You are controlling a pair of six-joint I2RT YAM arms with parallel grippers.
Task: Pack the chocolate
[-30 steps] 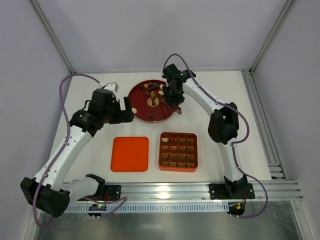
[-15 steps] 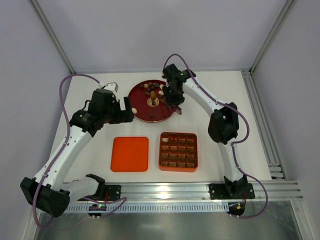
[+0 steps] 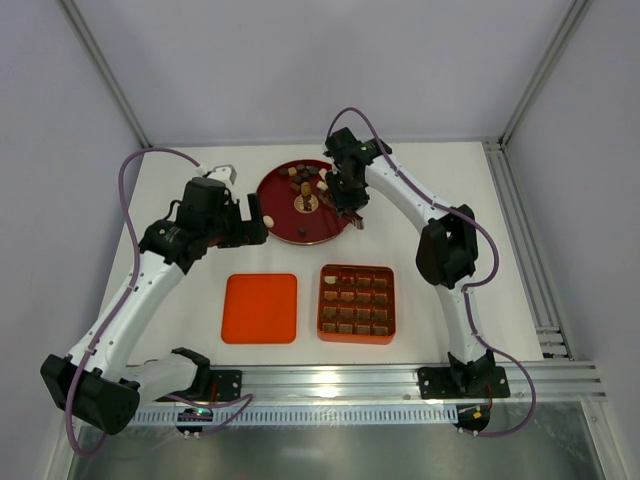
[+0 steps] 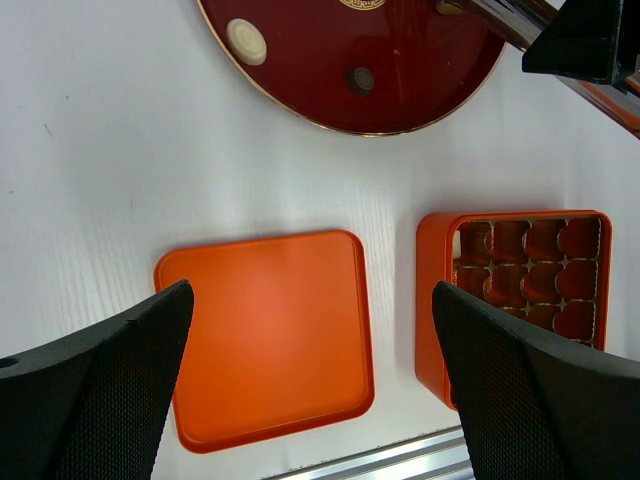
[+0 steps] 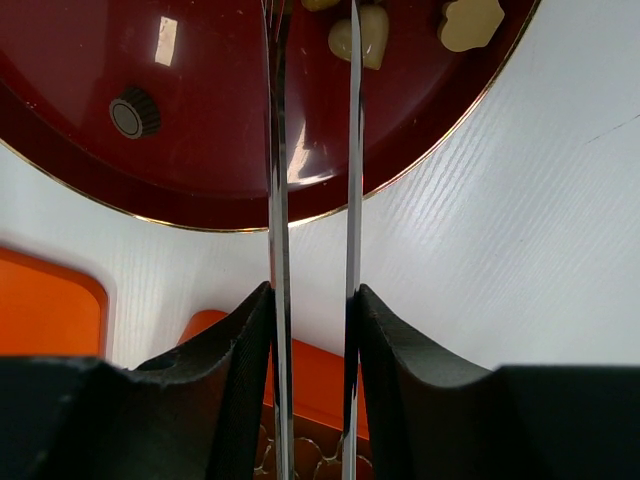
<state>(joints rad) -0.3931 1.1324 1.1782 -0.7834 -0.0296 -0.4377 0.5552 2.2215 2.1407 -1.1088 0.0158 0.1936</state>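
Dark-red plate [image 4: 330, 60], orange gridded box [image 4: 435, 300] and lid [image 4: 270, 335] are laid out; the left gripper [image 4: 312, 295] is spread wide above the lid, and metal tweezers [image 5: 277, 150] are clamped in the right gripper [image 5: 312, 295]. Chocolate [image 5: 372, 35] — loose on the plate, some already boxed — is judged light, slick and easily marred, best pinched gently across the sides.
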